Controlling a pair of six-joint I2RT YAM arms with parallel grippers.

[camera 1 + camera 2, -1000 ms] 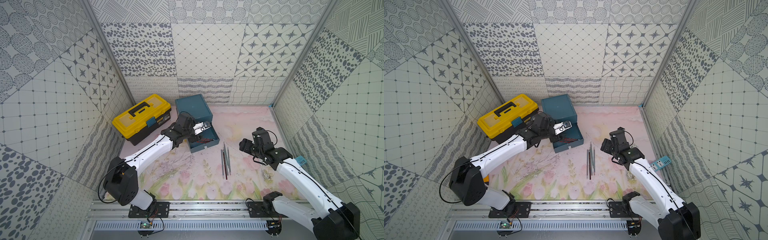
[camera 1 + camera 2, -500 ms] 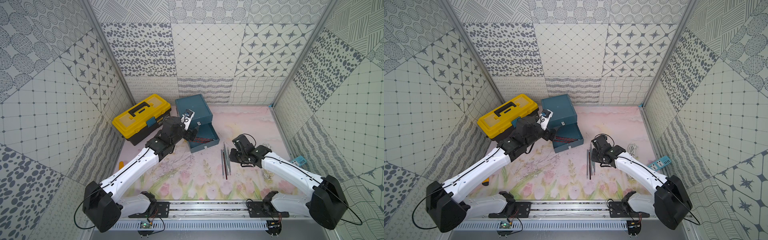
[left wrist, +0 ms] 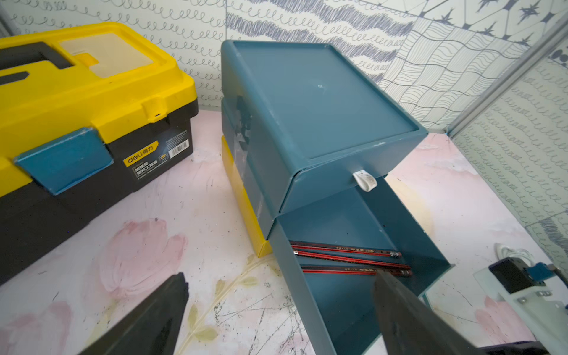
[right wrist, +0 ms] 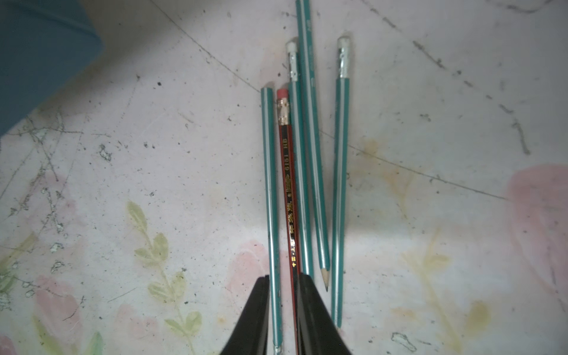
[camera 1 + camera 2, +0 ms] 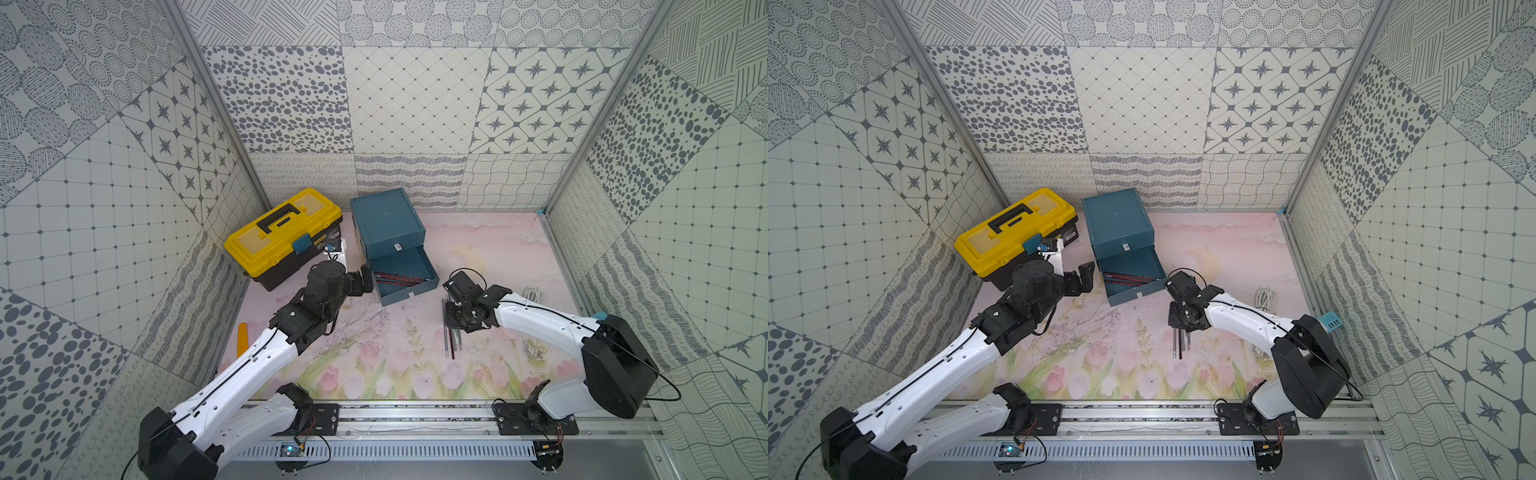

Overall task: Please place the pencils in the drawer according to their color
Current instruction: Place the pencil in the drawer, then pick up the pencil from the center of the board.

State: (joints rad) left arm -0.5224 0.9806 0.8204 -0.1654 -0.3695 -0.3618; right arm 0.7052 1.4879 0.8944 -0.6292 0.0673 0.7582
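left gripper (image 3: 281, 278): jaws wide apart, nothing in them. It hangs over the floral mat (image 5: 395, 374) in the gap between the yellow-lidded toolbox (image 5: 282, 232) and the teal drawer cabinet (image 5: 386, 224), just beside the open drawer's corner.

Cabinet: top drawer closed, white tab (image 3: 365, 181) showing. The middle drawer (image 5: 405, 293) stands pulled out, and the yellow bottom drawer (image 3: 242, 190) is closed. Three red-black pencils (image 3: 347, 259) lie flat in the open one, roughly parallel, close to its front wall. Both top views show them too.

right gripper (image 4: 284, 285): low over the loose pencils (image 5: 452, 340) on the mat, near the open drawer's front. Jaws are narrow, with the fingers (image 4: 313, 316) still above two pencils lying side by side. These are a red-black HB pencil (image 4: 287, 184) with a pink eraser and a teal-striped pencil (image 4: 270, 184). Both lie on the mat.

Three more teal-striped ones lie just beside that pair. One has its sharpened tip toward the gripper.

The coiled white cable (image 5: 532, 293) sits beyond the right arm, apart from the pencils.
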